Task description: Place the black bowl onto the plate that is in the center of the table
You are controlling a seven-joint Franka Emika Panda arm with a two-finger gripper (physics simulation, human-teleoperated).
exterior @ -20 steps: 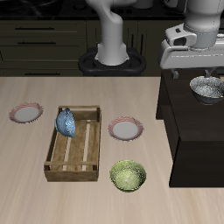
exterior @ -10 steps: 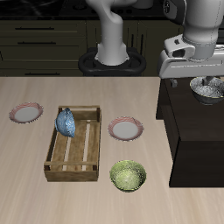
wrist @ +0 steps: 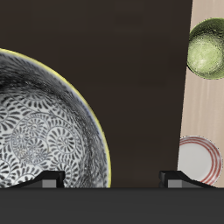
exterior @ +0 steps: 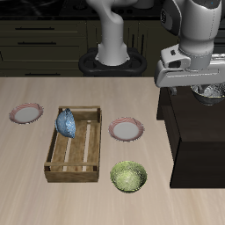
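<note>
The black bowl (exterior: 214, 92) stands on the dark cabinet, partly hidden behind my gripper (exterior: 207, 86) in the exterior view. In the wrist view the bowl (wrist: 44, 131) fills much of the frame, with its speckled inside and pale rim. My gripper (wrist: 112, 180) is open just above it, and the bowl's rim lies between the two fingertips. The plate (exterior: 126, 130) with the pinkish-red rim lies bare on the table (exterior: 35, 193) beside the crate; it also shows in the wrist view (wrist: 199, 162).
A wooden crate (exterior: 75, 145) holds a blue object (exterior: 66, 122). A green-yellow bowl (exterior: 129, 177) sits near the table's front edge. A second plate (exterior: 26, 112) lies to the left of the crate. The dark cabinet (exterior: 189, 132) stands on the table.
My gripper has come down over the black bowl and shifted slightly toward the table's middle. It now covers the upper part of the bowl in the exterior view. Nothing else moved.
</note>
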